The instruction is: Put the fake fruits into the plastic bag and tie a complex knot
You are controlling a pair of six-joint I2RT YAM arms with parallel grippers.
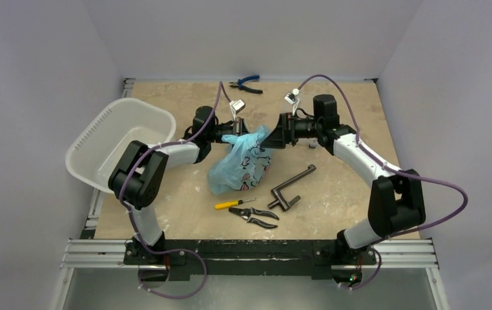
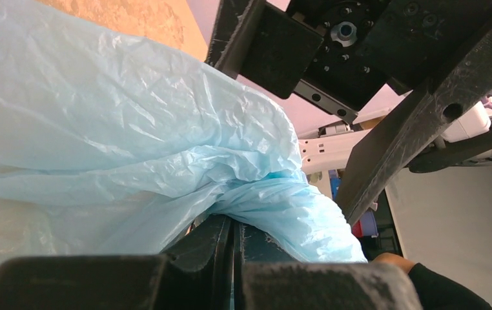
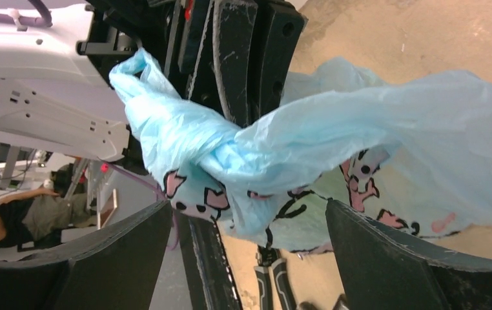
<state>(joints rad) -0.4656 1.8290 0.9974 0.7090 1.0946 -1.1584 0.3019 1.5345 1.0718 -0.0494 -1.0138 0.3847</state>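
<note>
Beige mottled bench (image 1: 359, 116) beneath everything, walled in pale grey. Reaching in from the near edge, left arm (image 1: 166, 155) and right arm (image 1: 359, 152), wrists meeting nose to nose at the far middle. At the left edge, overhanging the bench, a white perforated tub (image 1: 133, 123), just beside the left arm's elbow. Between the two wrists and drooping toward the near side, the plastic bag (image 1: 237, 168): light-blue, crinkled, translucent, with dark and pink print. Top drawn up to the wrists, belly sagging low; touching the bench or just clear of it, not possible to tell. Contents hidden behind the film. Clamped on the bag's gathered top, the left gripper (image 2: 234, 255), fingers (image 3: 230, 58) pressed together, a short tail of film poking out past them. Facing it, the right gripper (image 3: 248, 206), fingers (image 3: 392, 258) spread wide apart, straddling the film without pinching it. Just below the left fingers, a twisted bunch (image 3: 224, 152) of film, one strand wrapped across another. Right of the bag and near it, a dark metal crank handle (image 1: 292, 187) flat on the bench. Nearer than the bag, black-handled pliers (image 1: 255, 216), with a yellow-handled screwdriver (image 1: 229, 205) just beside them on the left. At the far edge, well apart from the rest, blue-handled pliers (image 1: 246, 82).
</note>
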